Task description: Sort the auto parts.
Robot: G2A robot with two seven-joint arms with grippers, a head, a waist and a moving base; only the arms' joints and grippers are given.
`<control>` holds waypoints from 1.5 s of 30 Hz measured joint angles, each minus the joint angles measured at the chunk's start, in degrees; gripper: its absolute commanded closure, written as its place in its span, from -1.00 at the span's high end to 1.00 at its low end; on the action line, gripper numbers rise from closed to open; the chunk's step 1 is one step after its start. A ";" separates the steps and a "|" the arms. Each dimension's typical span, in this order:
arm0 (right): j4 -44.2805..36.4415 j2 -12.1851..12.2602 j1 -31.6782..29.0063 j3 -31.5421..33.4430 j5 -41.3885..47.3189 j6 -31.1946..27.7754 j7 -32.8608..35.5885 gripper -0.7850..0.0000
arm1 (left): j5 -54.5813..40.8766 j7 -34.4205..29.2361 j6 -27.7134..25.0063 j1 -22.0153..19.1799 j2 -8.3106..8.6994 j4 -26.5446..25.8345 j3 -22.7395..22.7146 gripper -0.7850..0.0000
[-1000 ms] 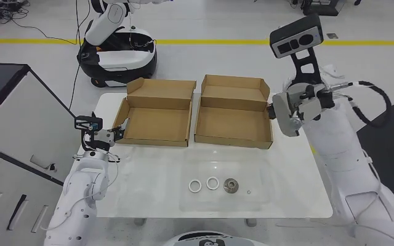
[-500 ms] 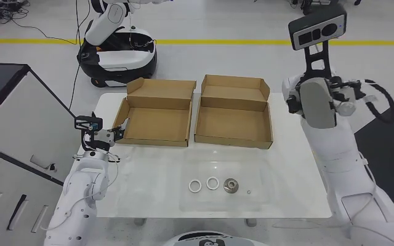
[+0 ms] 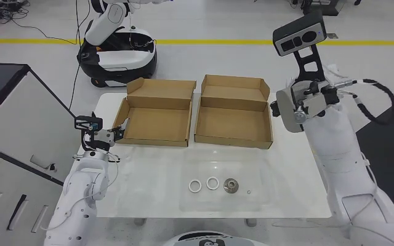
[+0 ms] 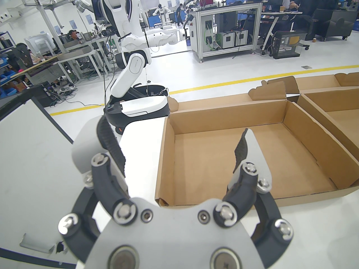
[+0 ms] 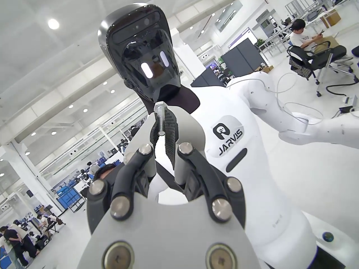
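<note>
Though clamped in right gripper, bolt partly hidden.

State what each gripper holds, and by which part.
The right gripper holds a bolt, pinched along its threaded shank, with the hex head poking out past the fingertips. The left gripper is open and holds nothing.

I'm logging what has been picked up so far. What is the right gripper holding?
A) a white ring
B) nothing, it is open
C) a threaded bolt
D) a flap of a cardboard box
C: in the right wrist view the right gripper is shut on a threaded bolt, whose hex head pokes out past the fingertips.
</note>
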 measured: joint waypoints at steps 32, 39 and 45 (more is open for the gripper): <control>-0.13 -1.26 -1.37 0.87 5.55 0.60 0.48 -1.00 | 0.00 0.00 0.00 0.00 0.00 0.00 0.00 1.00; -0.13 -1.26 -1.37 0.87 5.55 0.60 0.48 -1.00 | 0.00 0.00 0.00 0.00 0.00 0.00 0.00 1.00; -0.44 -1.14 -1.68 1.29 4.21 0.93 -0.76 -1.00 | 0.00 0.00 0.00 0.00 0.00 0.00 0.00 1.00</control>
